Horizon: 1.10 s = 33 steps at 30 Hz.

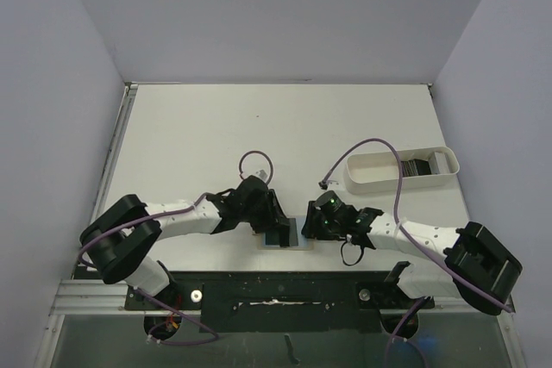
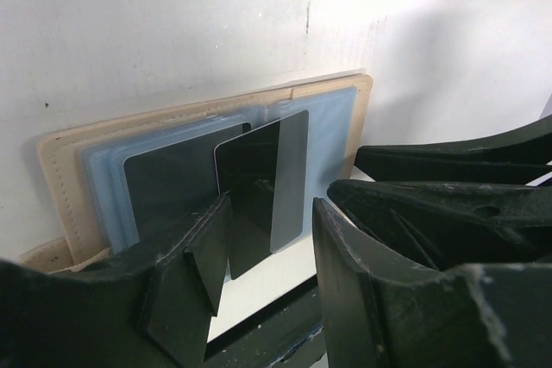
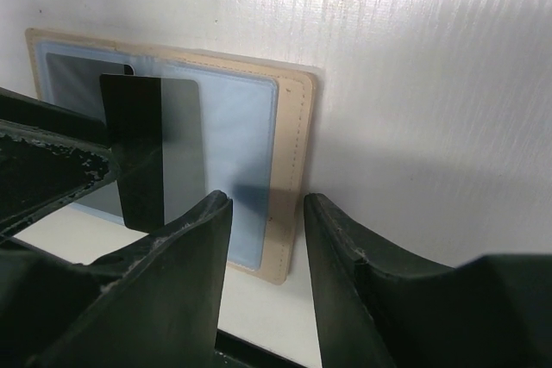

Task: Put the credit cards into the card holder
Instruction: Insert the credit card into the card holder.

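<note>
- The credit card (image 2: 263,170) is thin, stiff, light and slick; we judge its edges the surest hold.
- It lies nearly flat on the open card holder (image 2: 60,178) by the near edge of the table (image 1: 259,127), its long axis crossing the holder's length.
- The left gripper (image 2: 274,208) and right gripper (image 3: 267,204) both gape; the card lies beneath the left one's fingers, unclamped as far as we see.

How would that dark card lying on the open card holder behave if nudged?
The card looks stiff: it lies flat without bowing. Its glossy face suggests it slides easily on the card holder lining. Being so thin, it would probably stay flat and only slide.
</note>
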Motion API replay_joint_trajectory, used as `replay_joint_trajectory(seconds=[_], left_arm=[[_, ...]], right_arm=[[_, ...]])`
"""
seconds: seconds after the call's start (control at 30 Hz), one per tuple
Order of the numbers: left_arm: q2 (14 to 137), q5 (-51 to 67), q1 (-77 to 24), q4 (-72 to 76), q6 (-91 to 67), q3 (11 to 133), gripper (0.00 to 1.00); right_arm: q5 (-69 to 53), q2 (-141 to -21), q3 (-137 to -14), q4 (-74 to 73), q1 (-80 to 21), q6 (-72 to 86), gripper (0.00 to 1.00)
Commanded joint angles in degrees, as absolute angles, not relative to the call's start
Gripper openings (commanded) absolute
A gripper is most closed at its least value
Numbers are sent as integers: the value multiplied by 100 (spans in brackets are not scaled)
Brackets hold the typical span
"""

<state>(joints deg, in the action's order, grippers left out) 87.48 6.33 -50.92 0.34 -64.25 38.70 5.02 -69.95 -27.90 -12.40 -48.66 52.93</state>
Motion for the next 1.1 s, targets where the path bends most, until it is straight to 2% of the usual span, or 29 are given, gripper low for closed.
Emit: replay_joint_trajectory(seconds=[0.0,1.07], left_arm=[[8896,663,-5106,210,-6397,4048,42],[9327,1193,-5239,1483,-6973,3896,42]], right_arm=[[445,-7094,-2751,-856,-4825,5262,40],[343,-6986,-2713,-709,-4841,5299,39]])
